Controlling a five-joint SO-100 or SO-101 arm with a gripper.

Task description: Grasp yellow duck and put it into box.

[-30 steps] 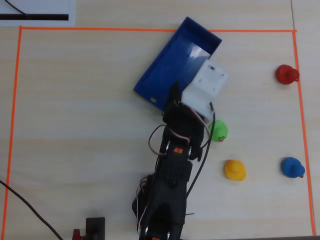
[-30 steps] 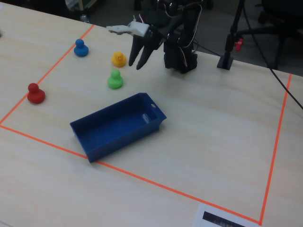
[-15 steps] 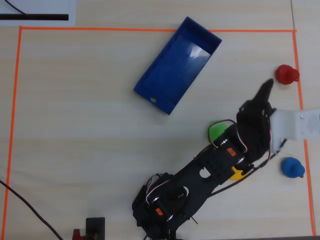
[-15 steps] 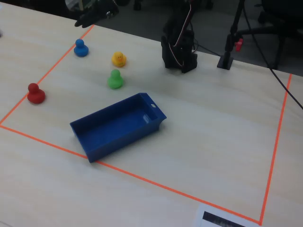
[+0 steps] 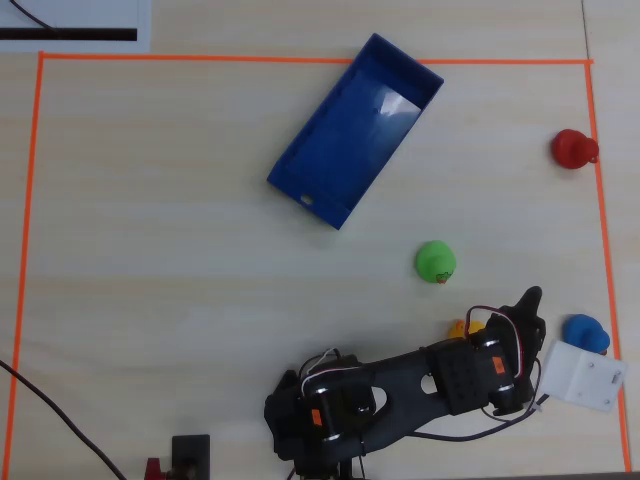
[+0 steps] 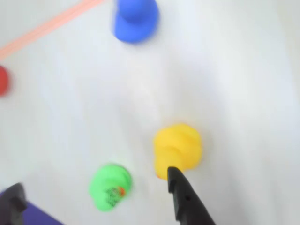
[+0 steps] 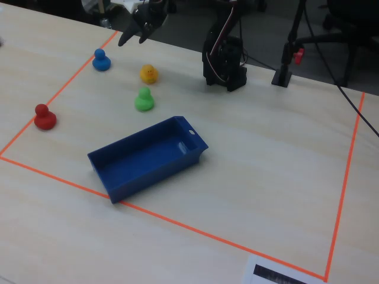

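Note:
The yellow duck (image 7: 148, 73) stands on the table between the blue and green ducks. In the overhead view the yellow duck (image 5: 463, 327) is half hidden under the arm. In the wrist view the yellow duck (image 6: 178, 147) lies just beyond the right fingertip (image 6: 174, 176). My gripper (image 7: 133, 39) is open and empty, held above the table over the ducks; in the wrist view the gripper (image 6: 93, 179) has its jaws wide apart. The dark blue box (image 7: 148, 157) lies empty, apart from the ducks; it also shows in the overhead view (image 5: 300, 170).
A green duck (image 7: 143, 99) stands near the yellow one, toward the box. A blue duck (image 7: 101, 60) and a red duck (image 7: 44, 117) stand by the orange tape border (image 7: 71, 80). The arm's base (image 7: 225, 59) stands at the table's far side.

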